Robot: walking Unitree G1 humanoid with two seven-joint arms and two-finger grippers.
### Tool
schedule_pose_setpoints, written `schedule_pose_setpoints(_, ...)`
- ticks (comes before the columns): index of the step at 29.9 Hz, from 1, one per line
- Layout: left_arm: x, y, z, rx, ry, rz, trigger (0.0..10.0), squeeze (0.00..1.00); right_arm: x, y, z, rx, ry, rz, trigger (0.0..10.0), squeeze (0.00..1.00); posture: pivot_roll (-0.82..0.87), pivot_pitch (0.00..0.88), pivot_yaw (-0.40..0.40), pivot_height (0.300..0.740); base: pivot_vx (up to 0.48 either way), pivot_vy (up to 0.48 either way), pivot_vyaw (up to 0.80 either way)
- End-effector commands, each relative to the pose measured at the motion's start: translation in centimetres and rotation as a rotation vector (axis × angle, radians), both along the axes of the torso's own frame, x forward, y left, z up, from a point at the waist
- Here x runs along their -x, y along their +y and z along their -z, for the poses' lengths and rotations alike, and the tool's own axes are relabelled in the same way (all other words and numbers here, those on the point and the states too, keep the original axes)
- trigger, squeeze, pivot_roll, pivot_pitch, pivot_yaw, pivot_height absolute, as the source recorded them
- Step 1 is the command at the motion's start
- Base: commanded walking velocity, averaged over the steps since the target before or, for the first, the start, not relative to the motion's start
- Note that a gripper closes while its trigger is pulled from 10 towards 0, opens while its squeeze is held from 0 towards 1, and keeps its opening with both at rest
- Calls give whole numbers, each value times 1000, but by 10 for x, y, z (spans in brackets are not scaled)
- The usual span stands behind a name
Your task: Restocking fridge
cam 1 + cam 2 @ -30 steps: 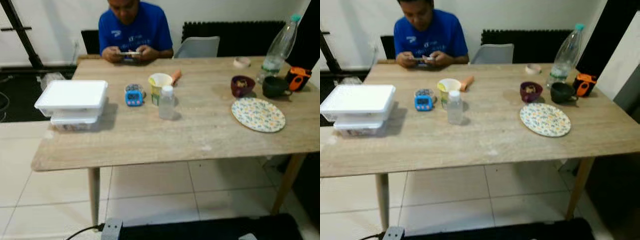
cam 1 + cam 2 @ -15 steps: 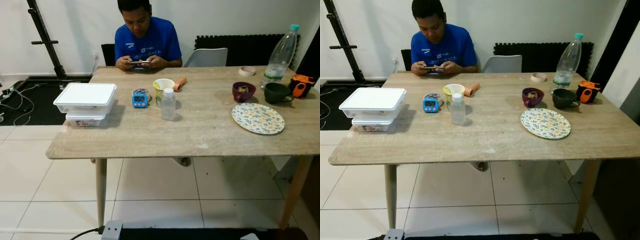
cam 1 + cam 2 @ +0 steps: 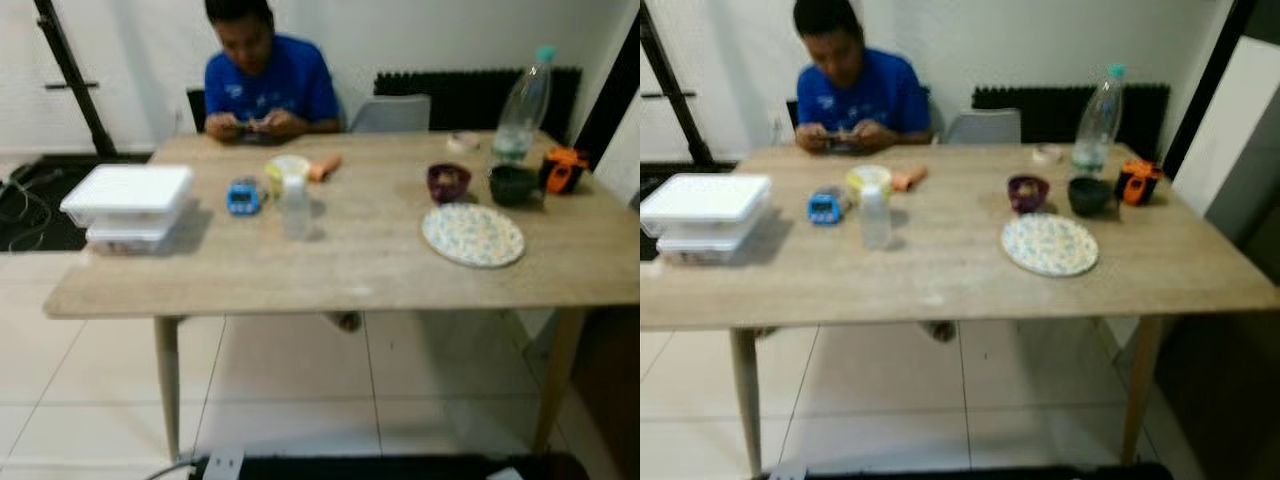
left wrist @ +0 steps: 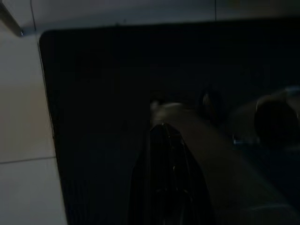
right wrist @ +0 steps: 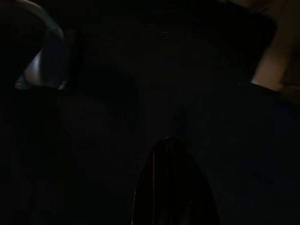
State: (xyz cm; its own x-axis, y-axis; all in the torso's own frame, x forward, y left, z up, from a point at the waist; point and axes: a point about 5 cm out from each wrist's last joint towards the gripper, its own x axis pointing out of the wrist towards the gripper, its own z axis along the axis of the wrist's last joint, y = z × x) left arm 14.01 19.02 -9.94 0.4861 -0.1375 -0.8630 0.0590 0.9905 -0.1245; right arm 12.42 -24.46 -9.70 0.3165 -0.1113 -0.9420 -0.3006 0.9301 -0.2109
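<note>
A wooden table (image 3: 400, 270) stands ahead of me. On it are two stacked white lidded containers (image 3: 128, 195), a blue timer (image 3: 241, 196), a yellow cup (image 3: 287, 170), a small clear bottle with a white cap (image 3: 294, 205), an orange item (image 3: 325, 167), a purple bowl (image 3: 447, 182), a dark mug (image 3: 514, 185), a patterned plate (image 3: 472, 234) and a tall water bottle (image 3: 524, 105). My left gripper (image 4: 162, 129) hangs shut over a dark mat. In the very dark right wrist view my right gripper (image 5: 168, 140) hangs shut as well.
A person in a blue shirt (image 3: 265, 85) sits at the far side holding a phone. A grey chair (image 3: 390, 113) stands beside them. An orange and black device (image 3: 564, 168) and a tape roll (image 3: 462, 141) lie far right. A black stand (image 3: 70, 75) rises at the left; a white panel (image 3: 1240, 120) at the right.
The whole picture has shifted and blurred, so the camera moved; it now faces the table a little more from the right. Nothing on the table has moved.
</note>
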Motion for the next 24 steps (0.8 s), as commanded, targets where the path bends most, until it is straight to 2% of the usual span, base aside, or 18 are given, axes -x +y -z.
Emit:
schedule_pose_setpoints(1, 4, -1, 2, 2, 12, -12, 10000, 0, 0, 3, 1, -8, 1, -6, 10000, 0, -80, 24, -14, 740, 0, 0, 0)
schedule_pose_setpoints(7, 4, -2, 2, -1, 16, 10, 10000, 0, 0, 4, 1, -8, 0, -7, 10000, 0, -81, 23, -15, 740, 0, 0, 0)
schedule_pose_setpoints(10, 6, -3, 2, -10, 26, 57, 10000, 0, 0, 4, 1, -6, 1, -9, 10000, 0, -80, 19, -15, 740, 0, -466, 0)
schedule_pose_setpoints(16, 6, -2, 2, -15, 20, 21, 10000, 0, 0, 3, 1, -6, 1, -13, 10000, 0, -80, 17, -14, 740, 0, -465, 0)
schedule_pose_setpoints(21, 4, 1, 2, -35, 11, -9, 10000, 0, 0, 2, 1, -5, 2, -15, 10000, 0, -80, 17, -14, 740, 0, 0, 0)
schedule_pose_setpoints(24, -3, 8, -2, -48, -25, -84, 10000, 0, 0, 2, 0, -4, 1, -15, 10000, 0, -80, 17, -14, 740, 0, 0, 0)
